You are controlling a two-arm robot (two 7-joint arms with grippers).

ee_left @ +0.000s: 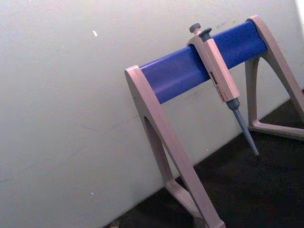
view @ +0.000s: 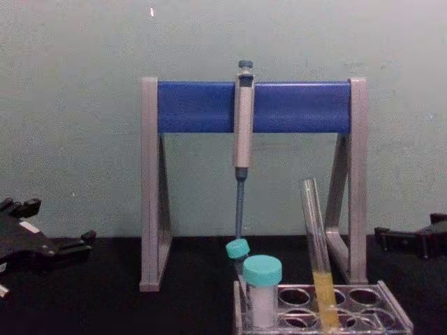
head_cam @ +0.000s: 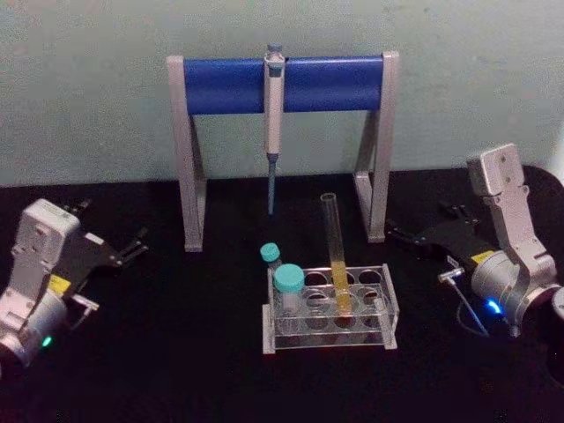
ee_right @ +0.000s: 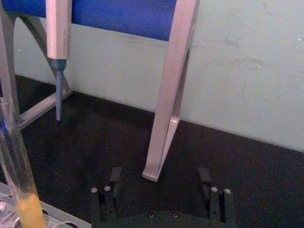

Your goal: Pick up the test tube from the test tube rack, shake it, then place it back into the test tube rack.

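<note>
Nothing looks started: the tube leans in the rack, my right gripper released at three o'clock, my left gripper idle at nine, its jaws open.

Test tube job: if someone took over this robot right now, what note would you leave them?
Left gripper: open, held above the table left of the rack, holding nothing.
Right gripper: open, held above the table right of the rack, holding nothing.
Test tube: standing slightly tilted in the test tube rack, yellow liquid in its lower part.
Done: no grasp made.
Left: pick up the tube, shake it, put it back.
</note>
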